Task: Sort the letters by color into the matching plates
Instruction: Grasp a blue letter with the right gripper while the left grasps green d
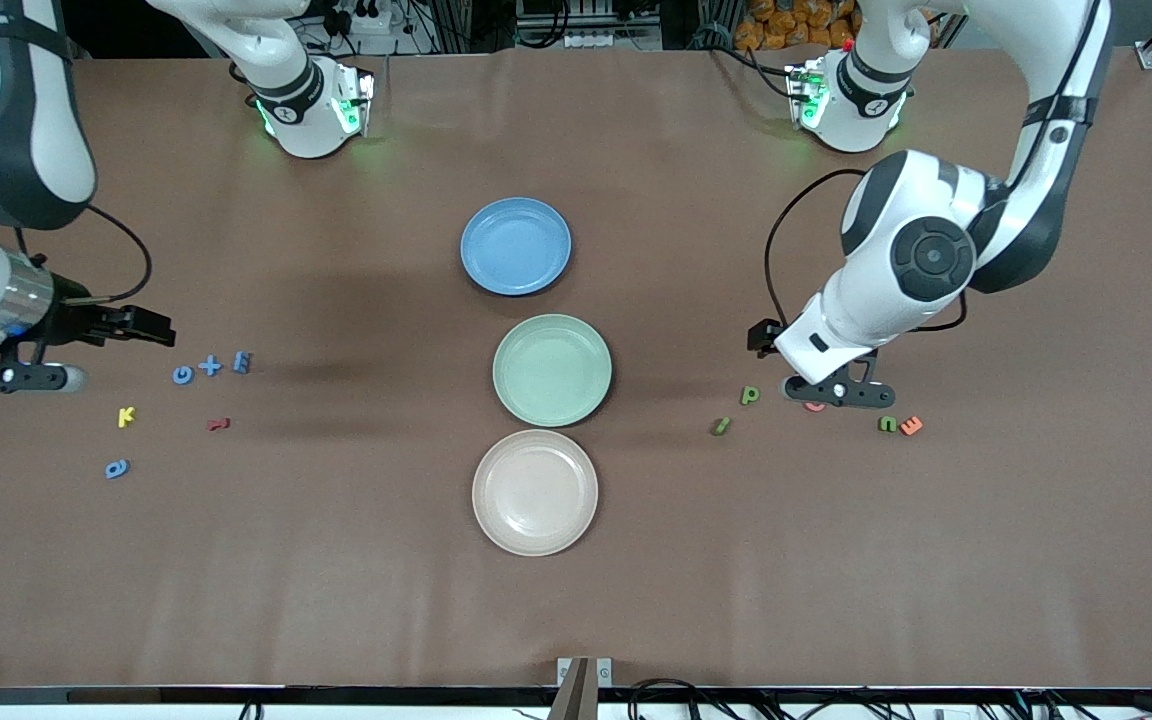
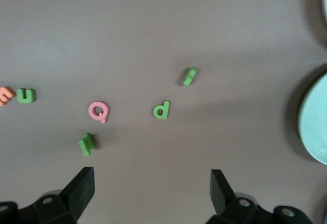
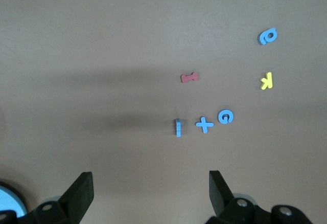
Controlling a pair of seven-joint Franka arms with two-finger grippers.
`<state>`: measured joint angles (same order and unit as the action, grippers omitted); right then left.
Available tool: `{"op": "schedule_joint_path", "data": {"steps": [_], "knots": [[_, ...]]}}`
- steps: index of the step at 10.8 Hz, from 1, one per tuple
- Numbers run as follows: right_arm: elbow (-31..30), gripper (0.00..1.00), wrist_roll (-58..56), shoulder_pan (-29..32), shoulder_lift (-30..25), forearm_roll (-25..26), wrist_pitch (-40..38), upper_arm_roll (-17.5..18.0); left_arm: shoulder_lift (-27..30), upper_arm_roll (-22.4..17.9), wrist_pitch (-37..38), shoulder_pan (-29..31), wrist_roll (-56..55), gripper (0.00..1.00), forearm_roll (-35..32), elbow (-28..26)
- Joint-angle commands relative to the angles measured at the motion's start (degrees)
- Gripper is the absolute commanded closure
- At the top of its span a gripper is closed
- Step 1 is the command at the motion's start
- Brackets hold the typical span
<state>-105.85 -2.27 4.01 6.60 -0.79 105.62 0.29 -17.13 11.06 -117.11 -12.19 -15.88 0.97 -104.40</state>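
The left pincer [image 2: 152, 196], jaws wide, hangs over the green letters [image 2: 161, 110] at the left arm's end of the table [image 1: 336, 600]. The right pincer [image 3: 151, 196], also wide, hangs beside the blue letters [image 3: 204, 125] at the right arm's end. Blue plate [image 1: 516, 246] and green plate [image 1: 552, 369] lie mid-table between them.

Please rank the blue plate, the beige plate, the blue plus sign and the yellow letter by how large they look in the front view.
1. beige plate, slightly larger-looking than the blue plate, though it lies nearer the camera, so they may match.
2. blue plate.
3. blue plus sign and yellow letter: tiny, too alike to rank.
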Motion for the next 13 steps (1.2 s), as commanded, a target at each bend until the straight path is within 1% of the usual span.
{"op": "schedule_joint_path", "data": {"steps": [1, 2, 3, 5, 6, 7, 9, 10, 12, 13], "knots": [[-10.9, 0.02, -2.4, 0.8, -4.0, 0.4, 8.9, 0.3, -5.5, -0.3, -7.2, -2.2, -4.8, 0.0, -5.7, -2.8], [-13.4, 0.05, -4.4, 1.9, -3.8, 0.5, 11.9, 0.3, -8.0, -0.3, -9.8, -2.6, -6.3, 0.0, -7.4, -2.9], [-15.8, 0.06, -6.6, 3.1, -3.4, 0.4, 15.3, 0.4, -10.1, -0.3, -12.5, -2.7, -6.4, 0.0, -7.7, -2.8], [-20.6, 0.07, -8.1, 4.0, -2.2, 0.5, 23.5, 0.4, -12.4, -0.3, -16.6, -2.7, -6.4, 0.0, -7.8, -3.0], [-21.1, 0.09, -8.1, 3.9, -0.6, 0.5, 25.7, 0.4, -13.0, -0.3, -17.9, -2.6, -6.4, 0.0, -8.3, -3.0], [-21.1, 0.12, -8.1, 3.6, 0.9, 0.5, 26.9, 0.4, -13.4, -0.3, -18.2, -2.7, -6.4, 0.0, -8.4, -3.2], [-21.1, 0.14, -8.1, 3.2, 3.2, 0.5, 28.8, 0.4, -14.4, -0.3, -18.3, -3.4, -6.1, 0.0, -8.5, -3.5], [-21.2, 0.18, -8.1, 3.2, 4.2, 0.5, 29.7, 0.4, -14.5, -0.3, -19.1, -3.4, -6.0, 0.0, -8.7, -4.5], [-21.9, 0.19, -8.1, 3.4, 5.8, 0.5, 31.7, 0.5, -14.2, -0.3, -25.4, -3.1, -6.2, 0.0, -10.6, -9.1], [-23.0, 0.2, -8.1, 3.6, 6.8, 0.5, 34.6, 0.5, -14.2, -0.3, -27.9, -3.1, -6.1, 0.0, -10.8, -11.0]]}}
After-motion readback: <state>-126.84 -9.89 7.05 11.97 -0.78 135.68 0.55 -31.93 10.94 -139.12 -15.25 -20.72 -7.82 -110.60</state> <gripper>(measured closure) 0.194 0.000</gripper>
